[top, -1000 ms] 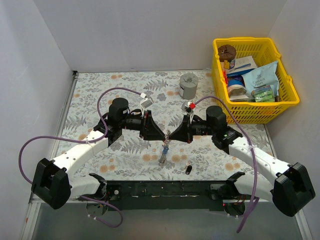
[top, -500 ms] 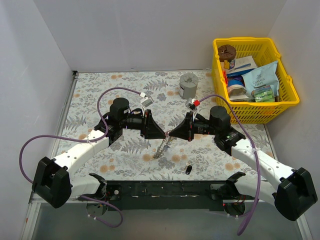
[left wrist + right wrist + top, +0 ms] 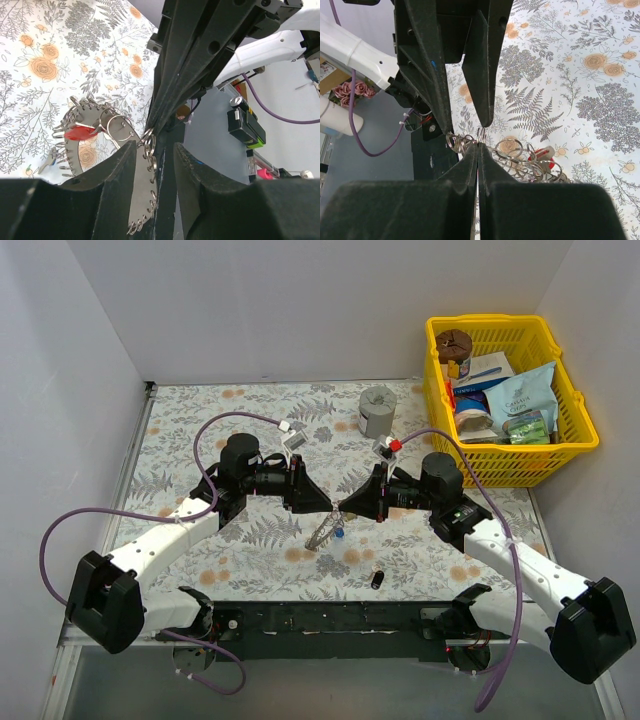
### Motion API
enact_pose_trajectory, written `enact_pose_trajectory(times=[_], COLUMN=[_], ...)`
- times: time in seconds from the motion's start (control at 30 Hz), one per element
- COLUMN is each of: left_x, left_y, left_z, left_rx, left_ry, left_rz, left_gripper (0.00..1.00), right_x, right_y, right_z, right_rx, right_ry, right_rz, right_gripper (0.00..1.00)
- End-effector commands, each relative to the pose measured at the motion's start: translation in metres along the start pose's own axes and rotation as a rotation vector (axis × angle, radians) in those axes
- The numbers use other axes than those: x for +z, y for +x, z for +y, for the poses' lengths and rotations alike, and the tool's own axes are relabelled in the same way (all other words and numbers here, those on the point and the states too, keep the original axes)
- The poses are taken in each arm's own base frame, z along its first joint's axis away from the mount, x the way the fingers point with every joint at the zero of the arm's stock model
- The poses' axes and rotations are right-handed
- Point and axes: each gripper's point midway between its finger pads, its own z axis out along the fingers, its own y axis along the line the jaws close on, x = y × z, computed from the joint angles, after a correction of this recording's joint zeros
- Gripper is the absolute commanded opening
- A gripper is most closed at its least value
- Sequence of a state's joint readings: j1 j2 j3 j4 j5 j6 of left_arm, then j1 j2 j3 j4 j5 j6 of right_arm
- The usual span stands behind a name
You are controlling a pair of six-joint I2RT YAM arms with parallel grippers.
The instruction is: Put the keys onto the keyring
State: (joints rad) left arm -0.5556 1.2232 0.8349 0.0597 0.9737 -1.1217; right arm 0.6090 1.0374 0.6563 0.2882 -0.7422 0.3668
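The keyring (image 3: 322, 532) hangs slanted between both grippers above the flowered cloth, its rim lined with small silver split rings. A blue-headed key (image 3: 340, 533) and a red-headed key (image 3: 80, 133) hang on it. My right gripper (image 3: 343, 508) is shut, pinching a small ring at the keyring's top edge (image 3: 481, 134). My left gripper (image 3: 329, 506) faces it tip to tip. Its jaws stand apart, with the keyring's rim (image 3: 149, 152) and the right fingers between them. In the right wrist view the keyring (image 3: 520, 155) and the red key (image 3: 546, 152) lie just beyond my right gripper (image 3: 478, 145).
A small black cylinder (image 3: 378, 579) lies on the cloth near the front edge. A grey cylindrical cup (image 3: 377, 411) stands at the back centre. A yellow basket (image 3: 585, 445) full of packets sits at the back right. White walls close in the left side and the back.
Both gripper tips have moved a little up the view and the right gripper is still tip to tip with the left. The keyring has gone from hanging straight down to slanting left.
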Motion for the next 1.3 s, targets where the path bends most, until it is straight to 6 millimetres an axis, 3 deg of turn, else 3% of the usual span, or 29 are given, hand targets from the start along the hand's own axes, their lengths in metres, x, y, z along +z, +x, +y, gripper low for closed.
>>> enact_pose_trajectory(times=[0.0, 0.33, 0.83, 0.97, 1.03, 1.27], left_x=[-0.001, -0.001, 0.007, 0.007, 0.007, 0.002], left_y=[-0.014, -0.011, 0.000, -0.005, -0.006, -0.016], left_z=[-0.001, -0.010, -0.005, -0.006, -0.007, -0.009], left_rx=[0.072, 0.130, 0.109, 0.128, 0.143, 0.221], left_ry=[-0.015, 0.053, 0.057, 0.054, 0.056, 0.016], left_rz=[-0.050, -0.046, -0.019, -0.036, -0.037, -0.063], left_gripper=[0.36, 0.37, 0.33, 0.19, 0.02, 0.00], right_x=[-0.003, -0.004, -0.005, -0.005, -0.005, -0.003], right_y=[-0.023, -0.025, -0.031, -0.029, -0.030, -0.027], right_z=[0.013, 0.017, 0.021, 0.020, 0.020, 0.017], right_rx=[-0.084, -0.094, -0.101, -0.098, -0.096, -0.079], right_ry=[-0.040, -0.050, -0.060, -0.061, -0.060, -0.053], right_rz=[-0.076, -0.083, -0.097, -0.092, -0.093, -0.049], right_gripper=[0.01, 0.01, 0.01, 0.01, 0.01, 0.01])
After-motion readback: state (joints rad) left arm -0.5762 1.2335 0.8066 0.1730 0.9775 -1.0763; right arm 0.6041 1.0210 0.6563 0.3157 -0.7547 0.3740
